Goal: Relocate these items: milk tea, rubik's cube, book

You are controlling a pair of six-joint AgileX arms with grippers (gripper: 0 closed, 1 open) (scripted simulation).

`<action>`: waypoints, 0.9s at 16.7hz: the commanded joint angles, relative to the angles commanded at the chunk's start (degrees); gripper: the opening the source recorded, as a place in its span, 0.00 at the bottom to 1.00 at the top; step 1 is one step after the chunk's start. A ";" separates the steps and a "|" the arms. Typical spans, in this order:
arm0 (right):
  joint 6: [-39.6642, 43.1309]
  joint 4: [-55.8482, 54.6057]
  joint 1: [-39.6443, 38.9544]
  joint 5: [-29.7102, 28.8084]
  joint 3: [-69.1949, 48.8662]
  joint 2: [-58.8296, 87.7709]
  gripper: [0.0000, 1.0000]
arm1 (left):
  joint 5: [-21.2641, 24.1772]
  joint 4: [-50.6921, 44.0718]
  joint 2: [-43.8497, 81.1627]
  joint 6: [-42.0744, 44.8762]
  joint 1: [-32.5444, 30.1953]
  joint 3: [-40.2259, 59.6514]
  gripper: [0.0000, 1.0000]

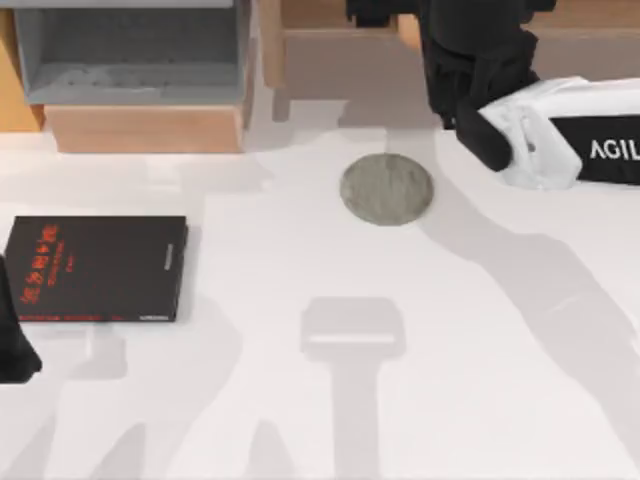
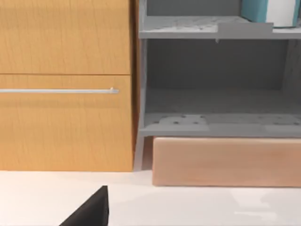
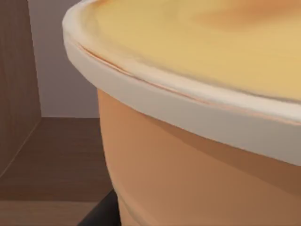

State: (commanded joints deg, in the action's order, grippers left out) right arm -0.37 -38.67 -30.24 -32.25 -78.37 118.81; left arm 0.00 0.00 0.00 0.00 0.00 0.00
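Note:
The milk tea, an orange-tan cup with a white rim and yellowish top, stands very close in the right wrist view, inside a brown wooden compartment. My right gripper reaches into that wooden unit at the table's back, right of the middle, and one dark finger lies against the cup's side. The teal-blue book with white page edges sits on the upper grey shelf in the left wrist view. The rubik's cube is out of view. My left gripper stays parked at the table's left edge.
A black book with red lettering lies flat on the left of the table. A grey round mat lies near the middle back. A grey shelf unit on a wooden base and an orange drawer front line the back.

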 joint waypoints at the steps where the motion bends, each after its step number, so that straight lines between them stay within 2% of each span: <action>1: -0.01 -0.62 -0.51 -0.51 2.22 -1.74 0.00 | 0.00 0.00 0.00 0.00 0.00 0.00 1.00; 9: -0.13 -3.01 -2.16 -1.96 5.29 -4.23 0.00 | 0.00 0.00 0.00 0.00 0.00 0.00 1.00; 15: -1.57 -10.67 -6.22 -4.93 10.53 0.09 0.00 | 0.00 0.00 0.00 0.00 0.00 0.00 1.00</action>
State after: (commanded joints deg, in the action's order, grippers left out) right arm -1.94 -49.34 -36.46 -37.18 -67.84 118.90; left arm 0.00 0.00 0.00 0.00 0.00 0.00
